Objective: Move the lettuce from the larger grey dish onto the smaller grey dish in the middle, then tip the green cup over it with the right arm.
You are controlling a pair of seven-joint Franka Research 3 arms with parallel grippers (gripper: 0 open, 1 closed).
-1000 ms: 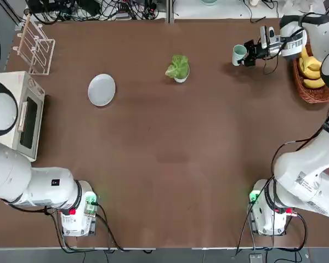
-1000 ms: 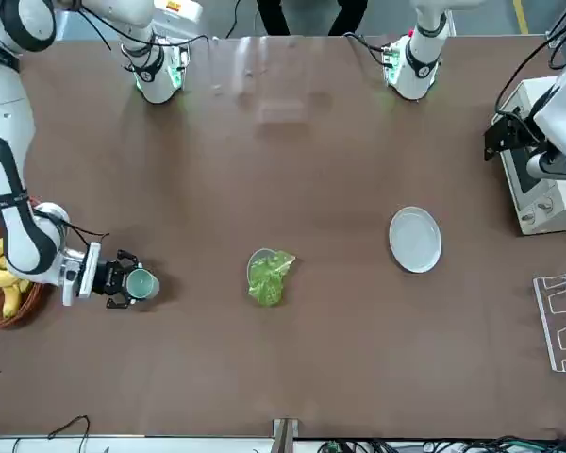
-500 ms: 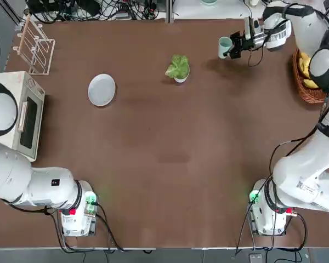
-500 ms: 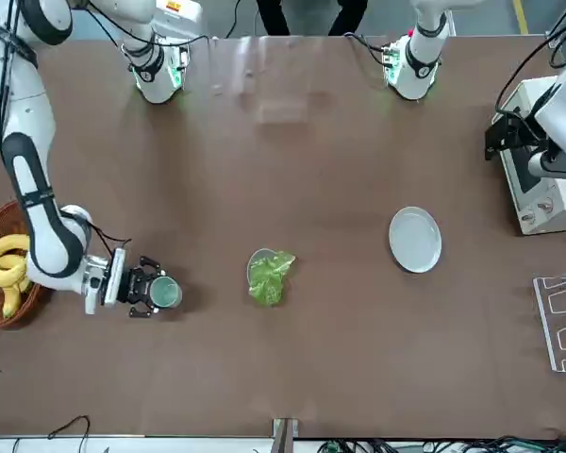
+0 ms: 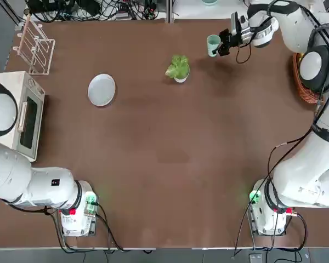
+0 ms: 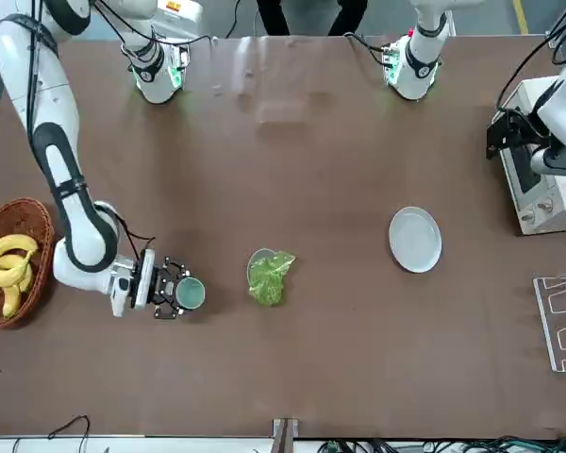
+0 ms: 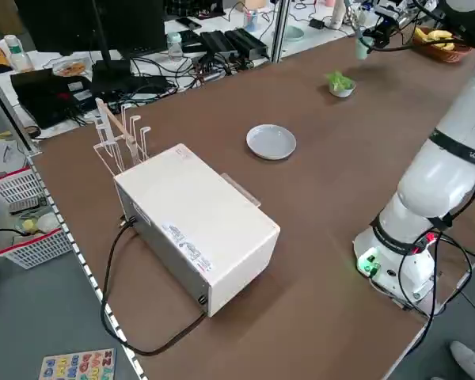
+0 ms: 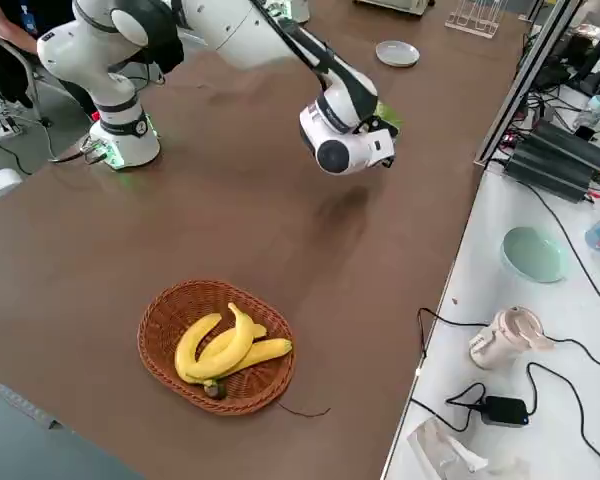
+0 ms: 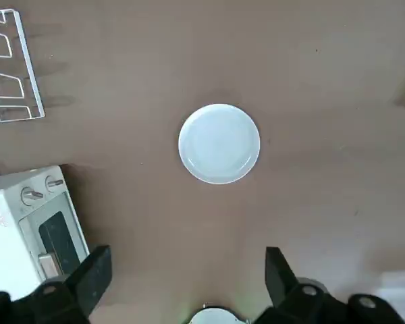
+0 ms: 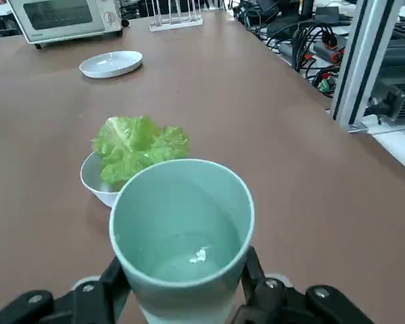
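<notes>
The lettuce (image 5: pixel 178 66) lies on the smaller grey dish (image 5: pixel 181 79) at the back middle of the table; the front view shows this lettuce (image 6: pixel 268 276) too. My right gripper (image 5: pixel 215 45) is shut on the green cup (image 5: pixel 212 44), held above the table a short way to the bowl's right. The right wrist view shows the cup (image 10: pixel 182 229) mouth up, with the lettuce (image 10: pixel 138 145) and its bowl (image 10: pixel 94 181) just beyond. The larger grey dish (image 5: pixel 102 89) lies bare to the left. My left gripper (image 9: pixel 187 273) hangs open high over that plate (image 9: pixel 219 143).
A wicker basket of bananas (image 5: pixel 308 82) stands at the far right edge. A white microwave (image 5: pixel 22 115) and a clear rack (image 5: pixel 35 46) occupy the left side. Cables and gear lie beyond the back edge.
My right gripper has carried the green cup leftward in the top view, away from the basket and closer to the lettuce bowl. The left arm, plate and lettuce have not moved.
</notes>
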